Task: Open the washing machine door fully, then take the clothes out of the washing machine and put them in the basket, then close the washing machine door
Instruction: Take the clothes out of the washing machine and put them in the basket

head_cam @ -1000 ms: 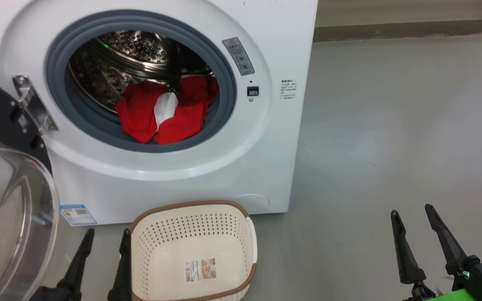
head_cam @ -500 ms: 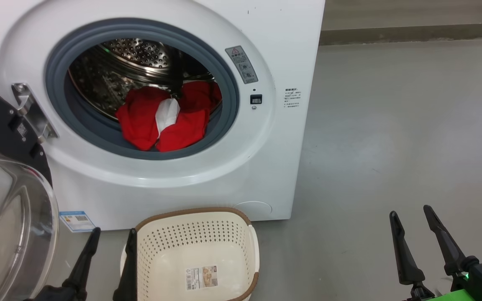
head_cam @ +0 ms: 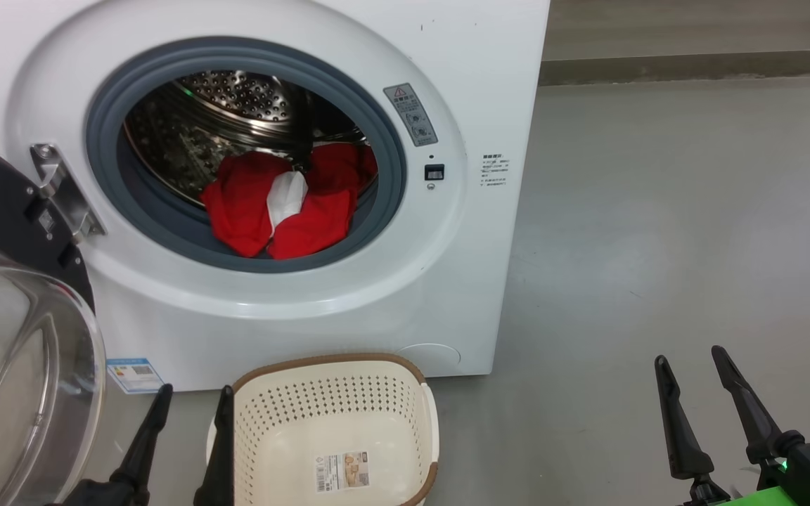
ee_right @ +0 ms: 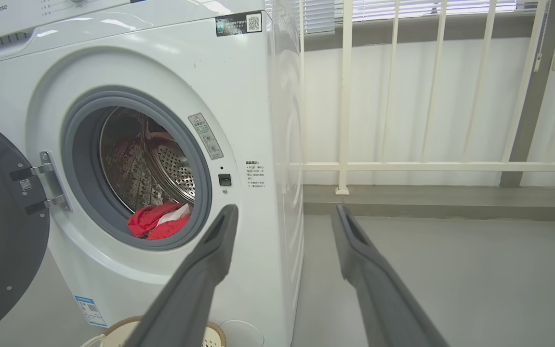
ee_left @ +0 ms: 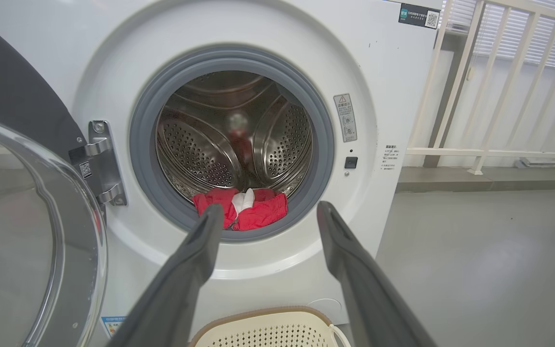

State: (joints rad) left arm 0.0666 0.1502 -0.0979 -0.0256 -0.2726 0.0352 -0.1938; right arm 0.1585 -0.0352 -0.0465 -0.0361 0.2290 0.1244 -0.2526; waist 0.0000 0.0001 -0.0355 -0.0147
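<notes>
In the head view, the door point(head_cam: 18, 365) is hanging swung out at the left on its hinge, leaving the washer point(head_cam: 489, 84) mouth free. The clothes point(head_cam: 310, 225) are lying heaped at the front of the drum, spilling onto the gasket point(head_cam: 384, 140), with the white piece sitting between red folds. The basket point(head_cam: 328, 360) is standing on the floor point(head_cam: 658, 211) just in front of the washer, below the mouth. The left gripper point(head_cam: 195, 388) is hovering low beside the basket's left edge, fingers spread apart and holding nothing. The right gripper point(head_cam: 689, 353) is doing likewise, well off to the right.

In the left wrist view, the spread fingers are framing the heap, so this arm is looking best placed for the pick. The door seems open far enough, so taking the clothes out is probably the step in hand. The door glass is bulging close on this arm's left, so the reach should be going straight in, low, just clearing the gasket lip. Closing deep where white and red are overlapping should be bringing more out in one grab. Lifting over the lip before lowering to the basket should be keeping cloth from snagging.

In the right wrist view, the fingers are pointing past the washer's right front corner, meeting the clothes only at an angle. This arm is better kept clear.
</notes>
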